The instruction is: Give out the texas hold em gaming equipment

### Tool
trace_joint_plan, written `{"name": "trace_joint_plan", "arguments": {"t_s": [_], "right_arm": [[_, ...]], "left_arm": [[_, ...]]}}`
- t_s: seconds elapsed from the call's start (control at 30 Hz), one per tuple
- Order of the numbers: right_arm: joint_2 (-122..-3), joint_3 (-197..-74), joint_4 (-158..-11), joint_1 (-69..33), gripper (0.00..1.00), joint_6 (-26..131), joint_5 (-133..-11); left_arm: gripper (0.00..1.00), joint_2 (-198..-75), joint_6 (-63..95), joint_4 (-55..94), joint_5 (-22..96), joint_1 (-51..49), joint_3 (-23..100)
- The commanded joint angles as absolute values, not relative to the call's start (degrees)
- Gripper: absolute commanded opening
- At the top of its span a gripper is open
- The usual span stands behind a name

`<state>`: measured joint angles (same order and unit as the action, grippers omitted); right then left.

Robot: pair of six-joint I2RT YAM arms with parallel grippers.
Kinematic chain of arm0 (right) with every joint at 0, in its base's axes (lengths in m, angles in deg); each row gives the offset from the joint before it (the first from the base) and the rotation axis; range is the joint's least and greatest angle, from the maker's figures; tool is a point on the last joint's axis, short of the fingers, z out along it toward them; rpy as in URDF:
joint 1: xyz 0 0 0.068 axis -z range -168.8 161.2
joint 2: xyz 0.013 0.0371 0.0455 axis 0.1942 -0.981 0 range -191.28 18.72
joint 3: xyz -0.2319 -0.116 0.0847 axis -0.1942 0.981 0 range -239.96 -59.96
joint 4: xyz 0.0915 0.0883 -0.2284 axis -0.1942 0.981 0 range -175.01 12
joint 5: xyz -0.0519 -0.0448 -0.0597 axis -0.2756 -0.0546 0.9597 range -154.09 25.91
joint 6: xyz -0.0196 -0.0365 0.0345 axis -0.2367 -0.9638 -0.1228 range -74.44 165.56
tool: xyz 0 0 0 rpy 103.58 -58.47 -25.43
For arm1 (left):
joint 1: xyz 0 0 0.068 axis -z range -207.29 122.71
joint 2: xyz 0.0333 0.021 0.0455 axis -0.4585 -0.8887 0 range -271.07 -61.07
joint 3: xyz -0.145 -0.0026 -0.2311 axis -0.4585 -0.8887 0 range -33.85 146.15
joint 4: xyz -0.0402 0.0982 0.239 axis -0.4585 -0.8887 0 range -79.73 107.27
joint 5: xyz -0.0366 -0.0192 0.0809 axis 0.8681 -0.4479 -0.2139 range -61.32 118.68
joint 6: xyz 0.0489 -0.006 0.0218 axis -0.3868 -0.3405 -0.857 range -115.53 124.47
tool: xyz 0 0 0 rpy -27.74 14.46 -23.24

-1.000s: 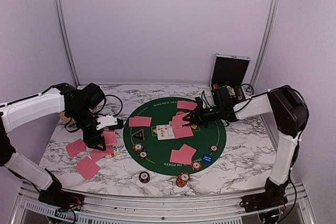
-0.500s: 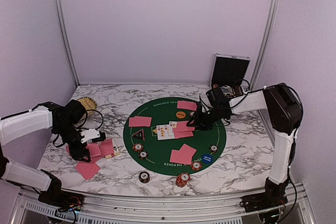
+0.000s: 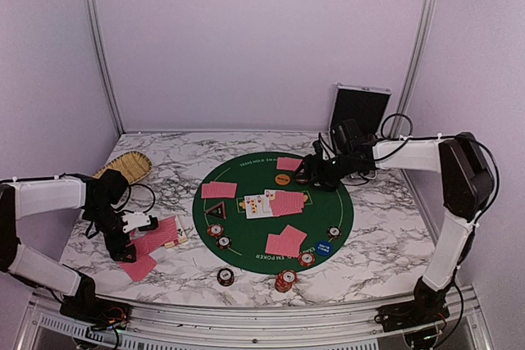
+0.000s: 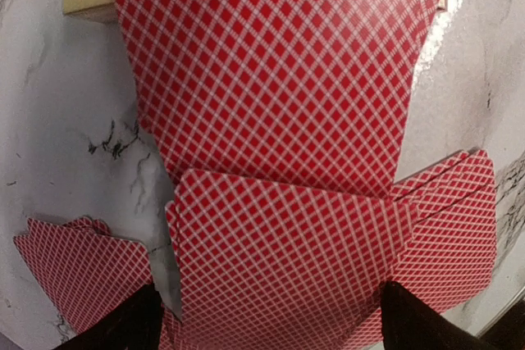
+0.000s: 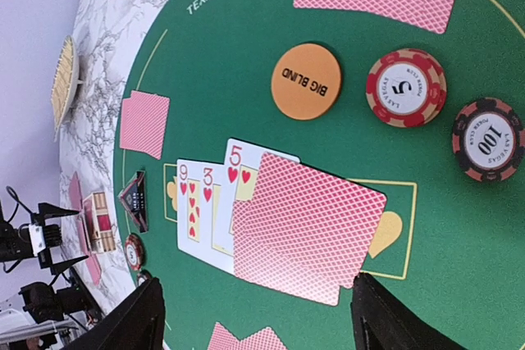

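Two robot arms work over a marble worktop (image 3: 377, 268) w/ a round green poker mat (image 3: 250, 239).

The left hand (image 4: 267, 325) has its fingers spread wide & grips nothing. It hovers low over a loose heap of red-backed cards (image 4: 271, 79), which lie directly beneath & ahead of it, off the mat.

The right hand (image 5: 258, 325) is also wide open & empty. Ahead of it on the mat is a face-up row (image 5: 209, 202) (9, 3, 5), half covered by a face-down card (image 5: 308, 227). The orange Big Blind disc (image 5: 305, 81) & two chips (image 5: 406, 88) lie beyond.

Risks, as judged: the cards under the left hand overlap & lie flat on slick marble. Closing there prob. grabs several at once, or just skates the fan sideways; an edge may buckle. On the right, the covering card touches the face-up row. A low pass could drag that row out of line, or knock the chips just beside the disc.
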<state>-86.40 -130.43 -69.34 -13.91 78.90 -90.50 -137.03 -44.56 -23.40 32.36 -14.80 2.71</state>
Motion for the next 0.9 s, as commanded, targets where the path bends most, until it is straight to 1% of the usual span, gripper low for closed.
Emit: {"name": "trace_joint_plan", "arguments": {"t_s": [0.0,0.13,0.2,0.23,0.27,0.3,0.37,0.47,0.6,0.7,0.8,0.87], "right_arm": [[-82.5,-130.5,-66.7,-13.7,0.79,77.8,-88.8],[-80.5,-130.3,-65.1,-13.7,0.83,77.2,-87.6],[-79.4,-130.4,-64.6,-13.7,0.87,77.0,-87.1],[-78.8,-130.4,-64.3,-13.6,0.91,76.9,-86.8],[-78.2,-130.5,-64.1,-13.7,0.97,76.7,-86.4],[-77.7,-130.6,-63.8,-13.7,0.99,76.5,-85.8],[-76.6,-130.6,-63.1,-13.7,0.99,75.5,-83.8],[-73.9,-129.6,-62.8,-13.5,0.99,73.7,-77.7],[-68.9,-124.7,-66.1,-10.5,0.99,73.3,-69.6],[-65.1,-120.2,-69.2,-7.3,0.99,73.7,-61.2],[-61.4,-115.1,-71.6,-3.8,0.99,74.5,-52.1],[-59.4,-110.9,-75.9,-2.8,0.99,72.9,-44.6]], "left_arm": [[0.99,-138.8,-45.1,-20.5,32.0,-15.3,2.2],[0.99,-137.1,-43.8,-21.8,33.9,-15.3,4.1],[0.99,-136.0,-43.0,-24.3,35.6,-15.4,6.3],[0.99,-135.6,-42.5,-25.3,36.3,-15.4,7.4],[0.99,-135.4,-41.9,-26.2,37.1,-15.3,9.4],[0.99,-135.2,-41.5,-27.1,37.8,-15.3,11.1],[0.99,-135.2,-39.6,-27.8,38.8,-15.4,14.2],[0.99,-135.8,-36.0,-27.9,40.3,-15.3,19.0],[0.99,-138.3,-30.9,-25.8,40.5,-15.5,24.6],[0.99,-139.7,-26.1,-19.2,39.7,-16.0,26.5],[0.99,-139.4,-20.8,-8.7,37.9,-17.0,24.1],[0.99,-139.3,-18.0,-1.7,37.1,-17.9,21.8]]}}
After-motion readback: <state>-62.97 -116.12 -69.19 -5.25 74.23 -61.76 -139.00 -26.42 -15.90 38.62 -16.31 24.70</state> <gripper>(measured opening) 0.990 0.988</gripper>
